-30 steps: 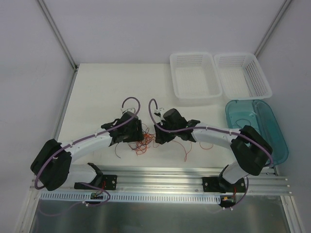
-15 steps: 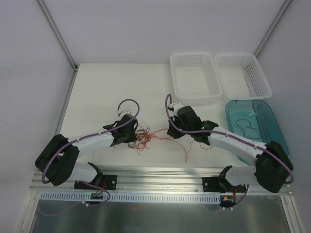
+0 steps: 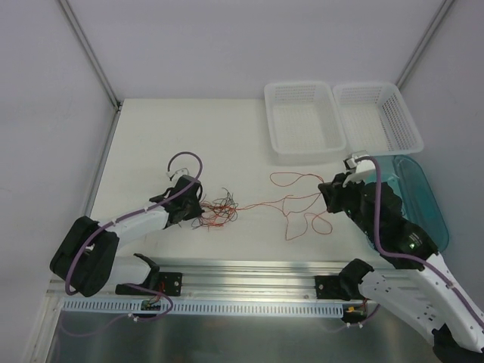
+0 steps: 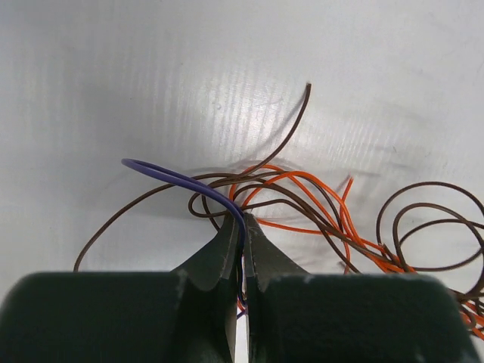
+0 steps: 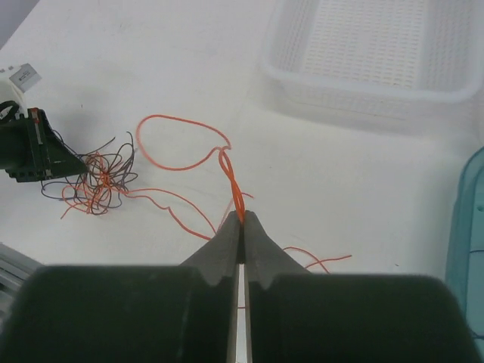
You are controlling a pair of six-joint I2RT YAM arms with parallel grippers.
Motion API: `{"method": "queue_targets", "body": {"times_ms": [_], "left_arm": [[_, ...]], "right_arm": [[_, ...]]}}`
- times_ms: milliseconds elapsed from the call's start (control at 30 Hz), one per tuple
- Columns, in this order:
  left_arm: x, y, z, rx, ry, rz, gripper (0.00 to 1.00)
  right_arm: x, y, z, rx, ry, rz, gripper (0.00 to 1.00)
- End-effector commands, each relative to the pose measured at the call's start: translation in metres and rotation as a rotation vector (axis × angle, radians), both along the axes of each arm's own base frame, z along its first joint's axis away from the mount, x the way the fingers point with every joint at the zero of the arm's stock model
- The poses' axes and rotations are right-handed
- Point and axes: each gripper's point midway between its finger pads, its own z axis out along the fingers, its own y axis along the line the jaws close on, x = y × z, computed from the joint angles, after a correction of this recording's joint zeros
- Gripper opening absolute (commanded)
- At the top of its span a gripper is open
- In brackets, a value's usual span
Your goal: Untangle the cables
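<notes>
Two robot arms work a tangle (image 3: 217, 211) of hair-thin cables on a white counter (image 3: 151, 136). The knot of orange and dark strands lies left of centre, near the front edge.

The left hand (image 4: 243, 219) sits low at the tangle's left side. Its fingers are pressed together, pinching a thin purple strand (image 4: 181, 175) that arcs out to the left of the tips. Brown strands (image 4: 283, 136) curl over the counter just beyond the fingertips, crossed with orange ones, and one brown end points up and away from the hand.

The right hand (image 5: 242, 218) is well apart from the tangle, over the counter's right half. Its fingers are also closed, nipping a doubled length of an orange strand (image 5: 231, 178). From the tips this strand opens into a wide loop to the left, then trails across the counter to the tangle beside the left hand. More orange loops lie on the counter below and beside the right hand.

Two white baskets (image 3: 302, 121) stand side by side at the counter's far right corner. A clear blue tub (image 3: 427, 200) sits in front of them along the right edge, partly hidden behind the right arm; what it holds cannot be made out.
</notes>
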Motion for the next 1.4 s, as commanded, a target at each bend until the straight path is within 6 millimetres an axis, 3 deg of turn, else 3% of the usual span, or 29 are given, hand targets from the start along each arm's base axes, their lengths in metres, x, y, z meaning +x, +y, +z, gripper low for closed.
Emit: {"method": "queue_targets", "body": {"times_ms": [0,133,233,267,367,500,600,633,733,767,833,900,1000,1033,1067,1167,1367], "left_arm": [[-0.021,0.027,-0.017,0.078,0.081,0.038,0.00],[-0.020,0.027,-0.013,0.063,0.065,0.041,0.00],[-0.017,0.031,-0.001,0.057,0.035,0.049,0.00],[-0.015,0.031,0.007,0.044,0.008,0.052,0.00],[-0.011,0.038,0.026,0.044,-0.045,0.065,0.01],[-0.010,0.049,0.052,0.071,-0.105,0.057,0.04],[-0.008,0.040,0.076,0.044,-0.156,-0.026,0.17],[-0.009,0.035,0.082,0.029,-0.167,-0.056,0.28],[-0.013,0.010,0.099,-0.063,-0.181,-0.169,0.48],[-0.014,0.004,0.103,-0.080,-0.186,-0.193,0.62],[-0.020,-0.016,0.115,-0.121,-0.194,-0.277,0.74],[-0.022,-0.033,0.128,-0.137,-0.216,-0.346,0.82],[-0.030,-0.069,0.138,-0.109,-0.227,-0.514,0.84],[-0.030,-0.077,0.130,-0.081,-0.197,-0.548,0.84],[-0.033,-0.091,0.134,-0.066,-0.208,-0.600,0.84],[-0.028,-0.105,0.117,0.028,-0.176,-0.657,0.84],[-0.018,-0.098,0.075,0.123,-0.075,-0.539,0.81]], "right_arm": [[-0.003,-0.024,0.013,-0.007,-0.040,-0.087,0.01],[-0.003,-0.011,-0.005,-0.015,0.025,-0.042,0.01],[-0.001,0.002,-0.044,-0.068,0.141,-0.012,0.05],[-0.001,0.008,-0.052,-0.049,0.170,-0.003,0.14],[-0.001,0.017,-0.089,-0.084,0.273,0.007,0.27],[-0.003,0.010,-0.116,-0.145,0.352,-0.036,0.43],[-0.005,0.011,-0.119,-0.150,0.368,-0.023,0.48],[-0.006,0.014,-0.118,-0.137,0.368,-0.005,0.48],[-0.007,0.027,-0.114,-0.103,0.359,0.052,0.49],[-0.008,0.033,-0.116,-0.092,0.373,0.078,0.49],[-0.006,0.040,-0.116,-0.075,0.377,0.095,0.49],[-0.004,0.047,-0.122,-0.079,0.395,0.119,0.49],[0.005,0.053,-0.131,-0.096,0.414,0.113,0.49],[0.009,0.058,-0.127,-0.084,0.406,0.113,0.49],[0.012,0.060,-0.130,-0.087,0.415,0.110,0.49],[0.023,0.070,-0.133,-0.065,0.424,0.086,0.49],[0.049,0.093,-0.155,-0.035,0.481,0.045,0.61]]}}
